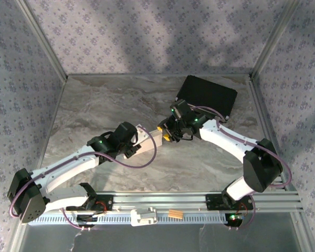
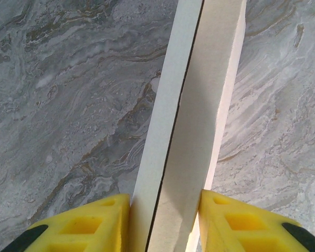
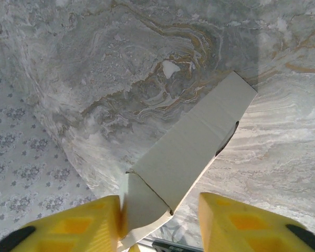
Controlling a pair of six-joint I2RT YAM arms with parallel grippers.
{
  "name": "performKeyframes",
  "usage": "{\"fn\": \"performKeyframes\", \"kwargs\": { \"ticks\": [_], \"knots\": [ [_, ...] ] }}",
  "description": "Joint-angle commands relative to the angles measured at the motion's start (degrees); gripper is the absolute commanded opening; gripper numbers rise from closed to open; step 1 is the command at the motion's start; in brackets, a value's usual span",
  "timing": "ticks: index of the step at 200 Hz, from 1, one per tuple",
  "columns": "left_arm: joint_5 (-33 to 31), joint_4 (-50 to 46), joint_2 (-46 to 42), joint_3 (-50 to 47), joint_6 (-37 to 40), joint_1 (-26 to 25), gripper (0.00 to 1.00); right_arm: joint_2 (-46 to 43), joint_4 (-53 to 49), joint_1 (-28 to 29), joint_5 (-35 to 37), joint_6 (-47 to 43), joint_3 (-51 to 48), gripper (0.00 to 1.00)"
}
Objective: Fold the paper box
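The paper box (image 1: 149,140) is a long white cardboard sleeve held above the marble table at mid-scene. My left gripper (image 1: 139,147) is shut on its near end. In the left wrist view both yellow fingers press the box (image 2: 191,121) from either side, and a dark seam runs along it between the left gripper (image 2: 165,223) jaws. My right gripper (image 1: 167,135) is at the box's far end. In the right wrist view the box (image 3: 197,142) runs away from the right gripper (image 3: 160,223). Its rounded end flap (image 3: 147,210) touches the left finger, and the right finger stands clear of it.
A black rectangular case (image 1: 207,96) lies at the back right of the table. Metal posts and patterned walls enclose the table on the left, back and right. The aluminium rail (image 1: 199,202) at the front carries a white part (image 1: 143,216) and a small tan packet (image 1: 175,213).
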Motion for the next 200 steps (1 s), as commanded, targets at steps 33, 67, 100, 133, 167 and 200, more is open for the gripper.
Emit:
{"fn": "performKeyframes", "kwargs": {
  "ticks": [33,67,100,133,167,200],
  "knots": [
    [2.7,-3.3,1.9,0.3,1.2,-0.3,0.38,3.4,-7.6,-0.6,-0.6,2.4,3.2,0.3],
    [3.6,-3.1,2.7,0.8,1.8,-0.2,0.38,3.1,-10.7,-1.3,-1.7,4.7,5.9,0.46],
    [5.1,-2.4,4.5,2.1,2.5,-0.3,0.38,0.1,-19.3,-2.0,2.9,7.1,9.4,0.72],
    [6.4,-1.6,6.7,3.8,3.1,-0.3,0.37,2.9,-28.1,-2.8,3.8,12.3,14.6,0.71],
    [7.5,-0.8,9.8,6.2,3.2,-0.7,0.37,12.0,-38.8,-2.4,1.2,14.2,24.0,0.73],
    [7.8,0.6,12.9,8.5,3.4,-1.6,0.36,18.6,-39.7,-1.9,0.3,14.6,29.0,0.75]
  ]
}}
